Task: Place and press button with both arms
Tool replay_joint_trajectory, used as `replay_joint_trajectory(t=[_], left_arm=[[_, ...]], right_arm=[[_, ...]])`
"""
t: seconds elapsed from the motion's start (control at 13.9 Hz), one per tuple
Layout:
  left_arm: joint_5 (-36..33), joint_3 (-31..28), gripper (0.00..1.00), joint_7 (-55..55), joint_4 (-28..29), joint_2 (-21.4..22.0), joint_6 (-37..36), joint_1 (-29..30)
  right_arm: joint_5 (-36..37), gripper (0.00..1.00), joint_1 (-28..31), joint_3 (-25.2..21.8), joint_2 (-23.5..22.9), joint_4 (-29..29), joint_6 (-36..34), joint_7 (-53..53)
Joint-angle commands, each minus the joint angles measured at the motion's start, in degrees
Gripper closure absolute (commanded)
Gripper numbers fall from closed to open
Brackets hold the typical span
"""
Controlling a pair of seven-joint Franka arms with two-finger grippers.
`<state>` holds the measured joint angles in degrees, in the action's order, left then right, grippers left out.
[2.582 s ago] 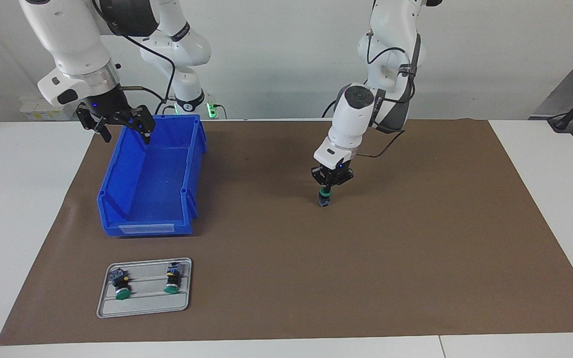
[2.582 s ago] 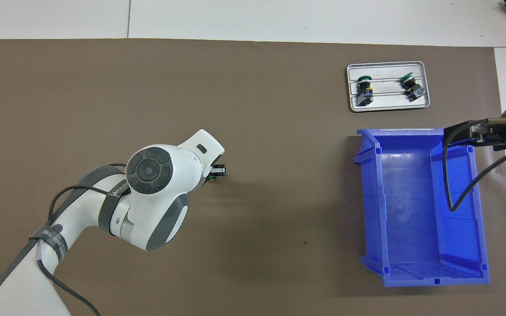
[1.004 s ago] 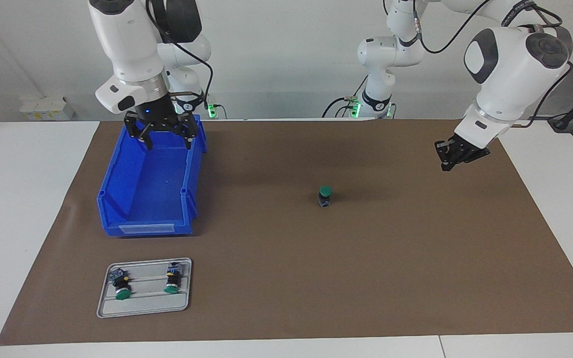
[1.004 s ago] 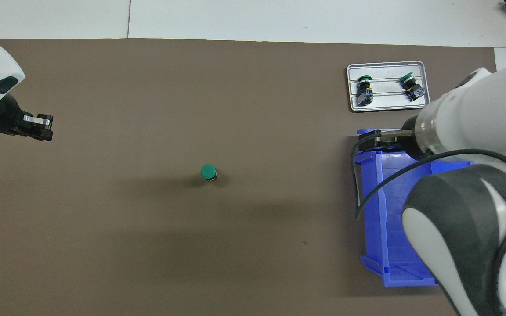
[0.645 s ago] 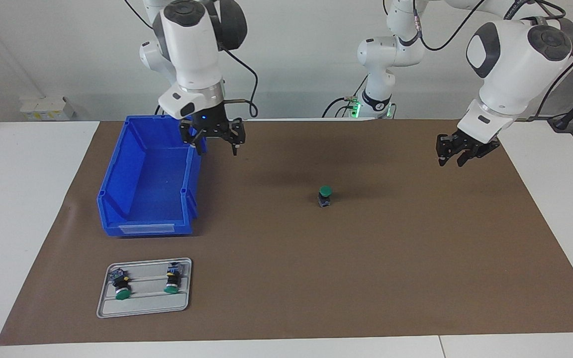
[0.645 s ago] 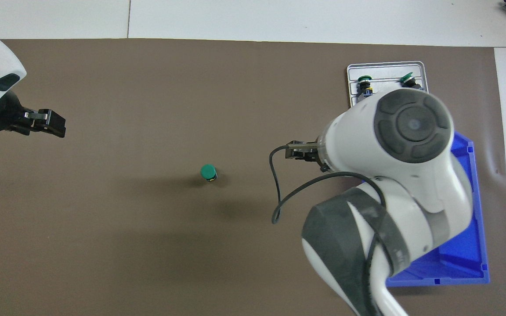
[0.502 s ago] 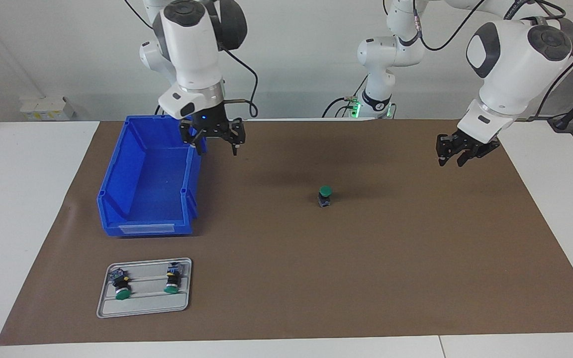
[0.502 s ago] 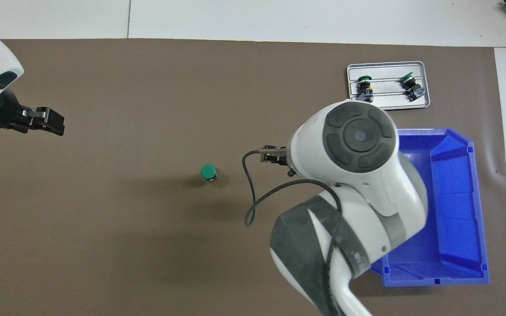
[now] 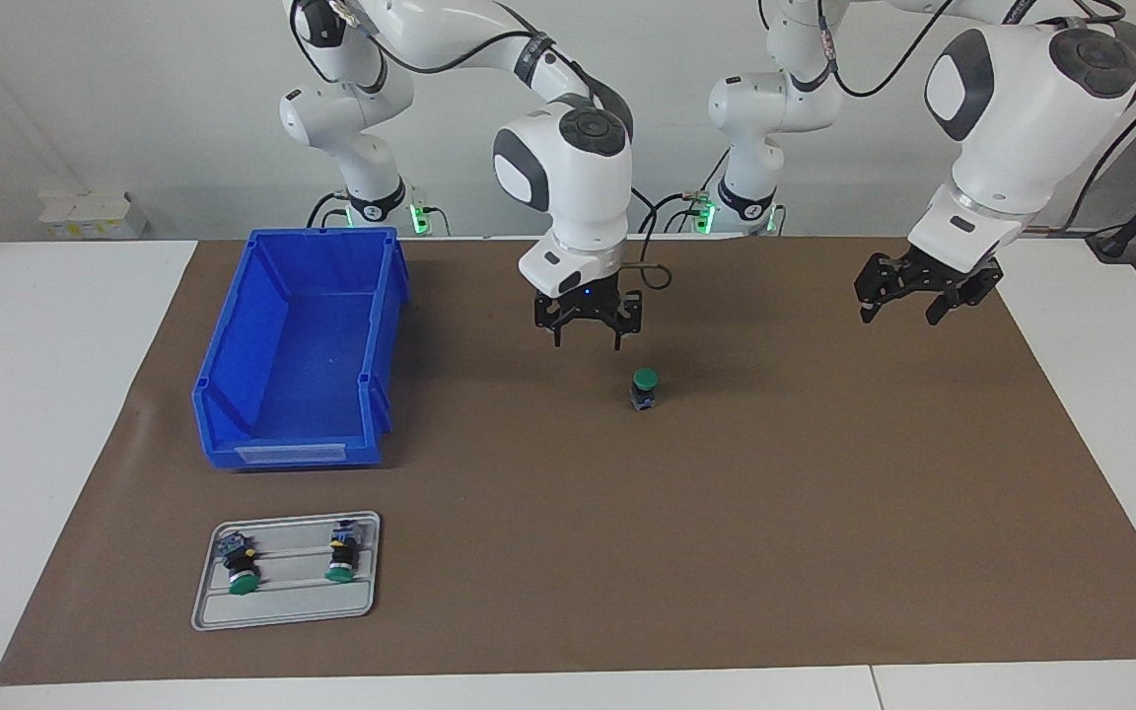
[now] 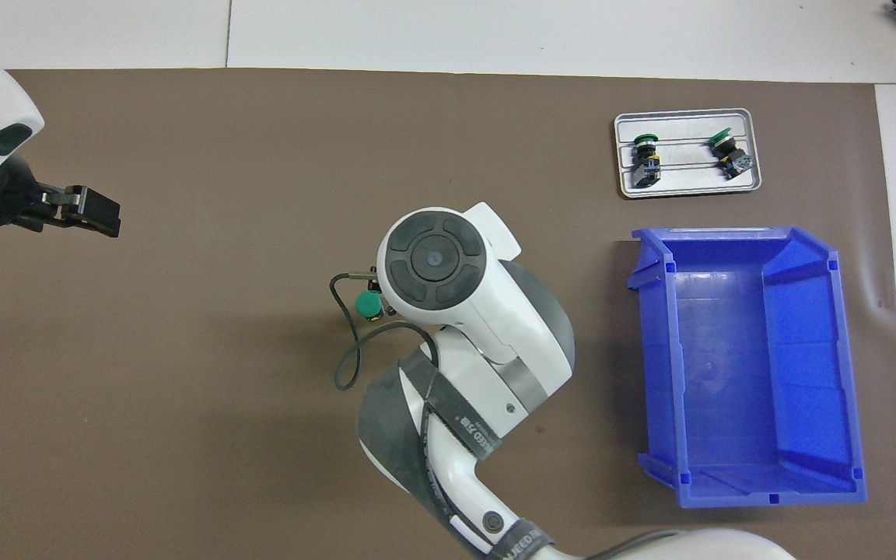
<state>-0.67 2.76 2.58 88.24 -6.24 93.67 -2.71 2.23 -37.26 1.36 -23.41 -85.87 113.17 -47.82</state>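
Note:
The button [image 9: 644,388], with a green cap on a dark body, stands upright on the brown mat near the table's middle; it also shows in the overhead view [image 10: 369,305]. My right gripper [image 9: 587,336] is open and empty. It hangs above the mat close beside the button, toward the right arm's end, not touching it. In the overhead view the right arm's white wrist [image 10: 436,268] covers that gripper. My left gripper [image 9: 898,302] is open and empty, up over the mat toward the left arm's end; it also shows in the overhead view [image 10: 98,214].
An empty blue bin [image 9: 223,345] stands toward the right arm's end, also in the overhead view [image 10: 736,358]. Farther from the robots than the bin lies a grey metal tray [image 9: 282,603] holding two more green-capped buttons [image 9: 243,572].
My left gripper let go of the button and drew back toward its own end. My right arm swung from over the blue bin to beside the button. The button has not moved.

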Motion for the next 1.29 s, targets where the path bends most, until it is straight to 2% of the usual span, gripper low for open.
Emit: replay_joint_trajectory(t=[0.0, 0.14, 0.29, 0.43, 0.57, 0.72, 1.0, 1.22], left_arm=[[-0.5, -0.3, 0.0, 0.1, -0.8, -0.3, -1.0, -0.5], [-0.5, -0.2, 0.0, 0.1, 0.4, 0.1, -0.7, -0.6], [-0.5, -0.1, 0.0, 0.1, 1.4, 0.4, -0.5, -0.6], [-0.5, -0.1, 0.0, 0.1, 2.2, 0.8, -0.1, -0.6], [-0.5, -0.3, 0.0, 0.1, 4.5, 1.8, 2.6, -0.7], [-0.5, -0.3, 0.0, 0.1, 8.1, 3.3, 6.2, -0.8], [-0.6, -0.2, 0.0, 0.1, 5.7, 3.0, 3.9, -0.7], [-0.6, -0.2, 0.0, 0.1, 0.5, 3.0, -3.7, -0.8]], right_arm=[[1.3, 0.1, -2.7, -0.4, -8.2, 6.8, 1.6, -4.3], [3.6, 0.1, -4.1, -0.2, -13.0, 11.4, 2.5, -8.0], [3.8, 0.11, -5.7, -0.3, -15.0, 12.6, 3.1, -9.7], [4.2, 0.13, -6.0, -0.2, -15.5, 12.4, 4.2, -10.8], [4.3, 0.18, -5.9, -0.2, -15.5, 12.2, 6.2, -18.0], [5.1, 0.18, -5.5, -0.3, -15.2, 11.8, 5.8, -22.2], [5.6, 0.18, -6.3, -0.7, -14.6, 9.5, 4.4, -30.2], [6.2, 0.2, -6.3, -0.7, -14.2, 8.5, 3.1, -35.9]])
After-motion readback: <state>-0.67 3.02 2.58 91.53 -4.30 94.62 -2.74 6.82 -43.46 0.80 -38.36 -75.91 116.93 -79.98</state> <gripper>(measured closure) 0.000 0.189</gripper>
